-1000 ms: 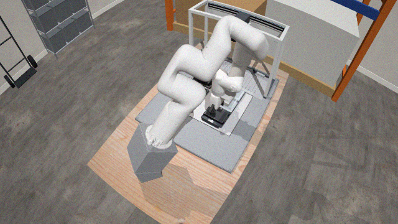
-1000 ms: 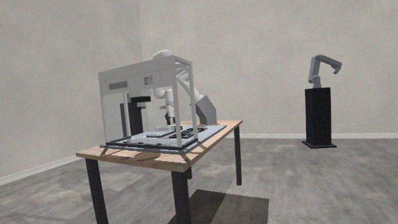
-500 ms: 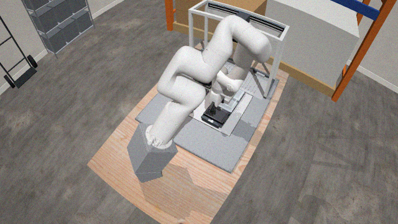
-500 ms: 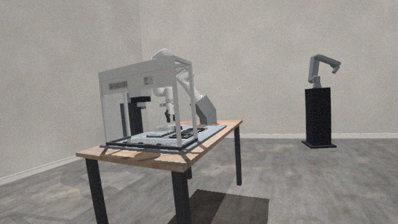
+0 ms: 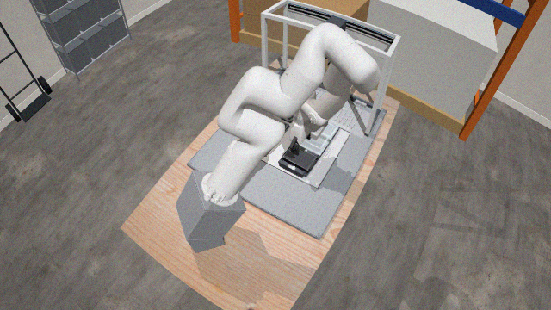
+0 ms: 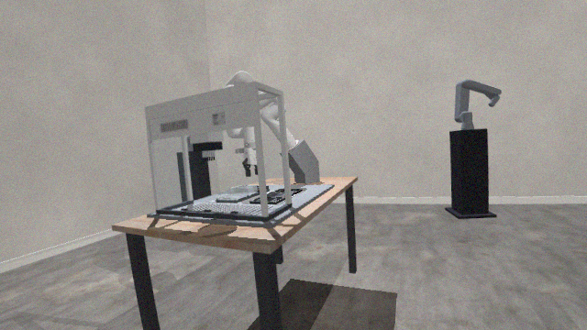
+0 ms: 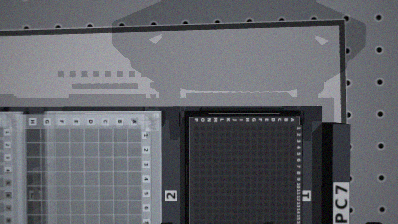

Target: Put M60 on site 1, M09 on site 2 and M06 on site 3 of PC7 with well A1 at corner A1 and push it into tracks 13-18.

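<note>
The carrier PC7 [image 7: 341, 200] lies on the pale apron [image 5: 320, 157] in front of the rails. In the wrist view its handle end with the label is at the right. A dark 384-well plate [image 7: 243, 170] sits on site 1 beside the handle. A translucent deep-well block [image 7: 85, 170] sits on site 2. The edge of another clear plate [image 7: 6, 170] shows at the far left. My gripper [image 5: 296, 148] hangs open and empty a little above the carrier's handle end; it also shows in the exterior view [image 6: 249, 169]. Its fingers are out of the wrist view.
The white instrument frame [image 5: 327, 56] stands over the rails beyond the carrier. A perforated grey deck [image 7: 372, 100] lies beside the apron. Dark empty nest frames [image 6: 275, 197] sit near the table edge. My arm hides the left part of the deck in the top view.
</note>
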Available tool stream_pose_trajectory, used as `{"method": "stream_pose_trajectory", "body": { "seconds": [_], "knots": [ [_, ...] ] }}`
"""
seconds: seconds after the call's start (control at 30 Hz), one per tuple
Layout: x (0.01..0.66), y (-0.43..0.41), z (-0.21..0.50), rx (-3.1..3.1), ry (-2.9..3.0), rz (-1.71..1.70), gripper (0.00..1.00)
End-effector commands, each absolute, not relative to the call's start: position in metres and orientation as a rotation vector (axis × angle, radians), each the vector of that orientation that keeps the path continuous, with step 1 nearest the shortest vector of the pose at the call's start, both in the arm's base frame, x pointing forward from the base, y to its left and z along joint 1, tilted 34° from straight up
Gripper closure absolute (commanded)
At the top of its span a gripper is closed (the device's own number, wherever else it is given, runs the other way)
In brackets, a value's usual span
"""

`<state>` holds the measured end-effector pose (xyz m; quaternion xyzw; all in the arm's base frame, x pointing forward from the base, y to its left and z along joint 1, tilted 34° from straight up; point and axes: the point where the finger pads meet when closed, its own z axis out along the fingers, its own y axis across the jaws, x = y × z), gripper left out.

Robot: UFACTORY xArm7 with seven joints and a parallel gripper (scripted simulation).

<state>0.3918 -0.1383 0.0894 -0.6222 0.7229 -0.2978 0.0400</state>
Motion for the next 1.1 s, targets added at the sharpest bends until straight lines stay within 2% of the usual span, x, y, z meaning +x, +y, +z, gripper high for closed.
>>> {"method": "stream_pose_trajectory", "body": {
  "seconds": [0.0,1.07],
  "knots": [
    [0.389,-0.134,0.099,-1.914,2.228,-0.904,0.00],
    [0.385,-0.124,0.115,-1.949,2.207,-0.908,0.00]
  ]
}}
